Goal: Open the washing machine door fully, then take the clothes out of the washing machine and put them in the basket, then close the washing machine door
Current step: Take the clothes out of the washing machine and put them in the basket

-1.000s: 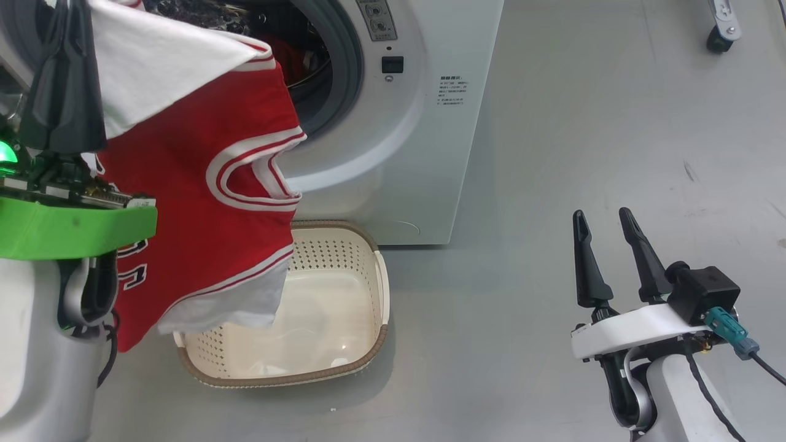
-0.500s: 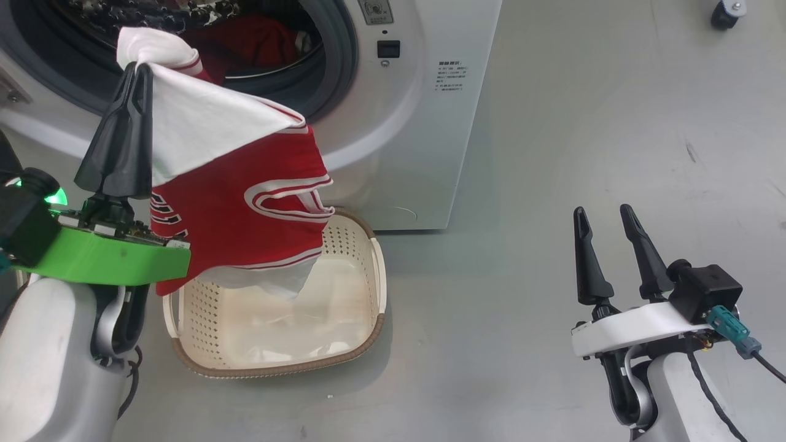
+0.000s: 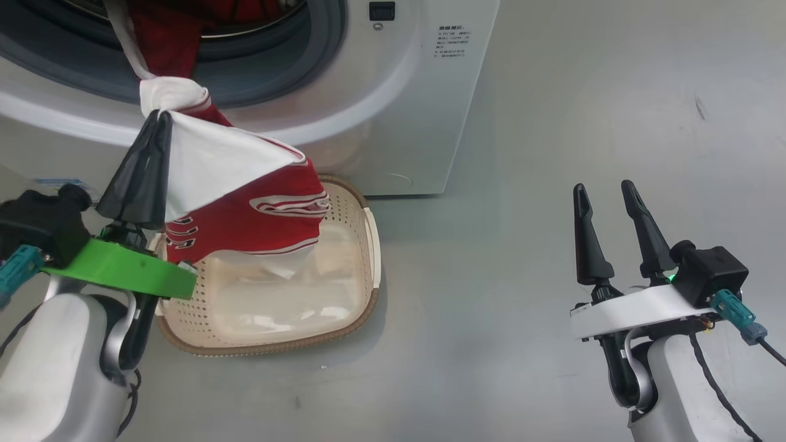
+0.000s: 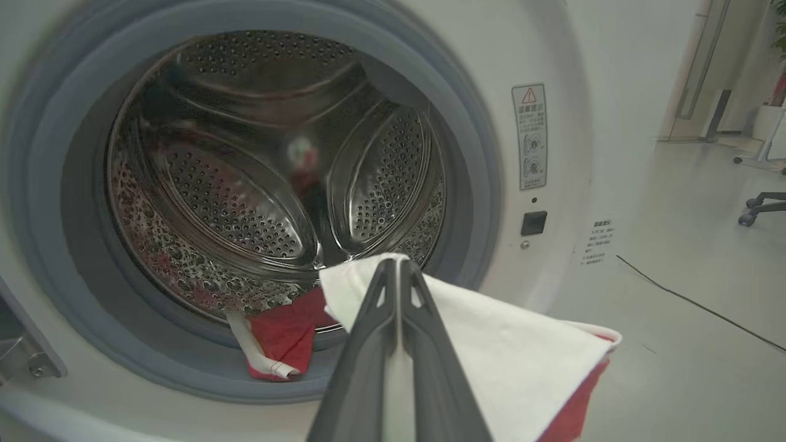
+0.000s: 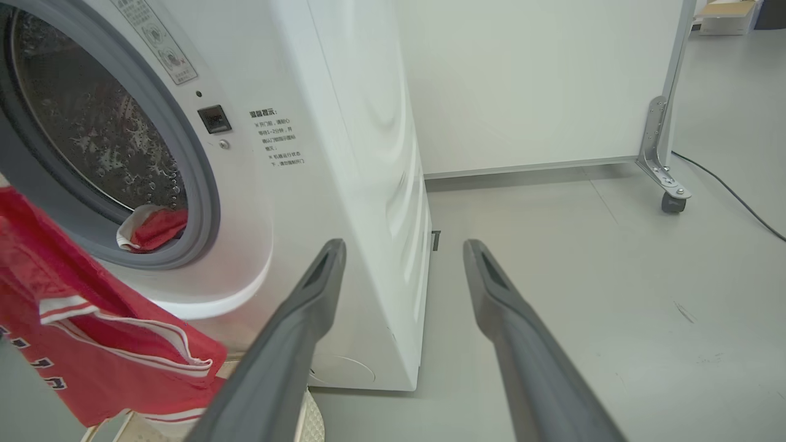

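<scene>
Door step looks done: the washing machine [image 3: 405, 92] has its round opening unblocked, w/ grey ring [image 4: 476, 184] & steel drum [image 4: 245, 159] in plain sight, so the door must be swung clear. Unloading is midway. The left gripper [image 3: 159, 115] has its fingers pressed tight together on a bunched white corner of the clothes [image 3: 245, 212], i.e. a red jersey w/ white trim & block lettering. It drapes from the tips over the back-left part of the basket [image 3: 370, 245]. The lower hem hangs at or just inside the rim; can't tell if it touches the bottom. The basket sits on the floor [image 3: 522, 153] right in front of the machine, below the opening. Its inside looks pale & otherwise bare, tho glare makes that unsure. So item 1 isn't dropped yet: needs lowering + release. At least one more red piece [image 4: 279, 341] w/ white edging lies over the lower lip of the grey ring, half out of the drum, just beside the held cloth. The rest of the drum looks empty as far as the left wrist view goes. The right gripper [image 3: 603, 185] hangs well apart to the right above bare floor, fingers spread wide, nothing btwn them. Left to do, by my read: release the jersey, fetch the other piece, shut the door. Approx. a third to half done.
</scene>
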`<state>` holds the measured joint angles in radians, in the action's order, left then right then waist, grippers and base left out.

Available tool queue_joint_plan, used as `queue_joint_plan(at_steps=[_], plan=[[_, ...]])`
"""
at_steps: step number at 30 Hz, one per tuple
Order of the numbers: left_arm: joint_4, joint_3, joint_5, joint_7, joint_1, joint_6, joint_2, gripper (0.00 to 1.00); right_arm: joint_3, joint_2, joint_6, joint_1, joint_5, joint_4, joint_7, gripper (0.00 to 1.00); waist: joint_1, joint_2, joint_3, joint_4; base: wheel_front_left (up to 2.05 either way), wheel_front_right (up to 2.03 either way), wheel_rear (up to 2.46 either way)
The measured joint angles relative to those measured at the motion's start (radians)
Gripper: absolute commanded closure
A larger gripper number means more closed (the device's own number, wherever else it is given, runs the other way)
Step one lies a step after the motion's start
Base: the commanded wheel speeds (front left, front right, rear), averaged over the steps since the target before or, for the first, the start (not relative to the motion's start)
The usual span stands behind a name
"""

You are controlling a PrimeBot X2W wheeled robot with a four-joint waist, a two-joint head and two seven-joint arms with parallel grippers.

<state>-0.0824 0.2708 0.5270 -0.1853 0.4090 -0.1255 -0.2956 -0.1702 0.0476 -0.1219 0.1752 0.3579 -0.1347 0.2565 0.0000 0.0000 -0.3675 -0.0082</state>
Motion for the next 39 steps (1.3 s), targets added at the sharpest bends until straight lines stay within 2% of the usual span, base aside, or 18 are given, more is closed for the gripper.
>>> queue_joint_plan(at_steps=[17,39], plan=[[-0.204,0.064,0.001,0.04,0.003,0.0,-0.032,1.0,-0.009,0.0,0.0,0.046,-0.01,0.021,0.0,0.0,0.0,0.0,-0.127,-0.049,0.0,0.0,0.0],[-0.523,0.09,0.001,0.089,0.121,0.0,-0.053,1.0,-0.032,0.0,0.012,0.087,0.01,0.059,0.0,0.0,0.0,0.0,-0.265,-0.192,0.0,0.0,0.0]])
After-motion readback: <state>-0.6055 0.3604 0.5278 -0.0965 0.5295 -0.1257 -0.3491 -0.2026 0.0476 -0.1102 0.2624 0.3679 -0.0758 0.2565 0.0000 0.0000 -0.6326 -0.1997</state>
